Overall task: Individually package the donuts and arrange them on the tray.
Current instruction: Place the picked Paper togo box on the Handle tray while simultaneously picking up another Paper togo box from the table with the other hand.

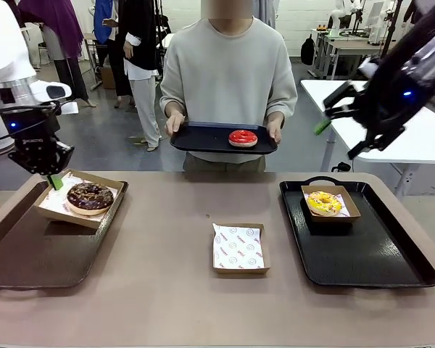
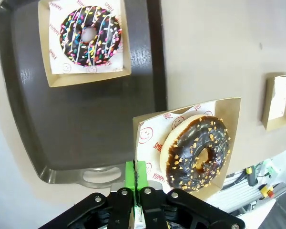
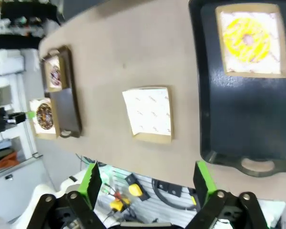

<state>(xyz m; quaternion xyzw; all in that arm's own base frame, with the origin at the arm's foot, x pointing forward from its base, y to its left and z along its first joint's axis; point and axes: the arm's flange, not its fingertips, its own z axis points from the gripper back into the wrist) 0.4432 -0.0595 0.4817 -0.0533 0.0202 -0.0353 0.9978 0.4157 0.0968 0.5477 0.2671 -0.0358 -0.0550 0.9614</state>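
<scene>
Left wrist view: left end effector (image 2: 136, 174) pinches box (image 2: 232, 119) edge, 6 o'clock.
Grip the card, not the likely soft donut (image 2: 198, 152); right end effector (image 3: 148, 186) wide.

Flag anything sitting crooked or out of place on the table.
The box holding the chocolate donut is tilted, one corner pinched in the shut left gripper. It hangs in the air by the brown tray instead of lying flat inside. Nothing else stands out.

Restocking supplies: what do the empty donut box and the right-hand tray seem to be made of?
The box looks like matte brown cardboard, lined with printed white paper. The tray looks like black plastic, from its soft sheen and moulded handle; coated metal is possible.
</scene>
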